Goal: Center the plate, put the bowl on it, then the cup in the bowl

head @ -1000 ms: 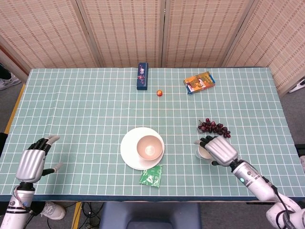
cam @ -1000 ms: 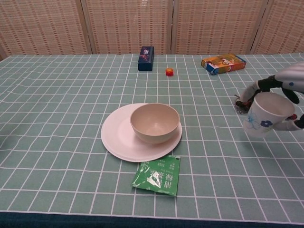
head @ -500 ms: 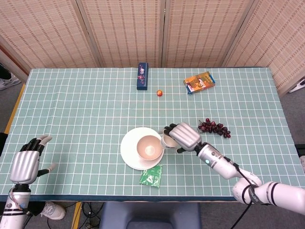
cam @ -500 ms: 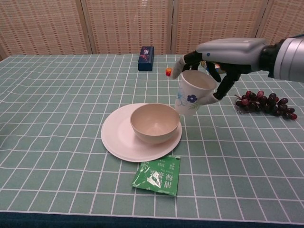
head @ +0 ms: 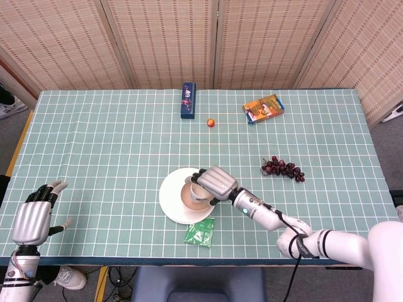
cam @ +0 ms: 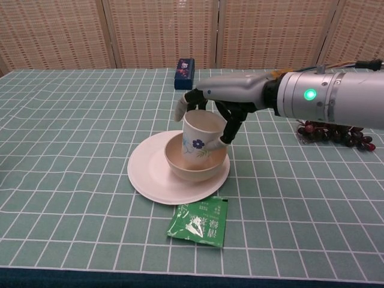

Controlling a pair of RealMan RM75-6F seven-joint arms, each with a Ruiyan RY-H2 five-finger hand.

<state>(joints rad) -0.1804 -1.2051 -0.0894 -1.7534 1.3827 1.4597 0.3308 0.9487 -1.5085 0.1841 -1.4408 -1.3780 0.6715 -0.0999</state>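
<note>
The right hand (cam: 217, 103) has moved left from beside the bowl and is now holding the white flower-printed cup (cam: 200, 141) inside the beige round bowl (cam: 180, 164) — tilted, fingers still gripping it. The bowl is sitting on the white round plate (cam: 147, 174). The left hand (head: 35, 215) is staying released — fingers apart, at the table's near-left edge.

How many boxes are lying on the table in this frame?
2. A dark blue box lies near the table's far edge, about mid-width. An orange box lies further right, also near the far edge. The right arm mostly hides the orange one in the chest view.
</note>
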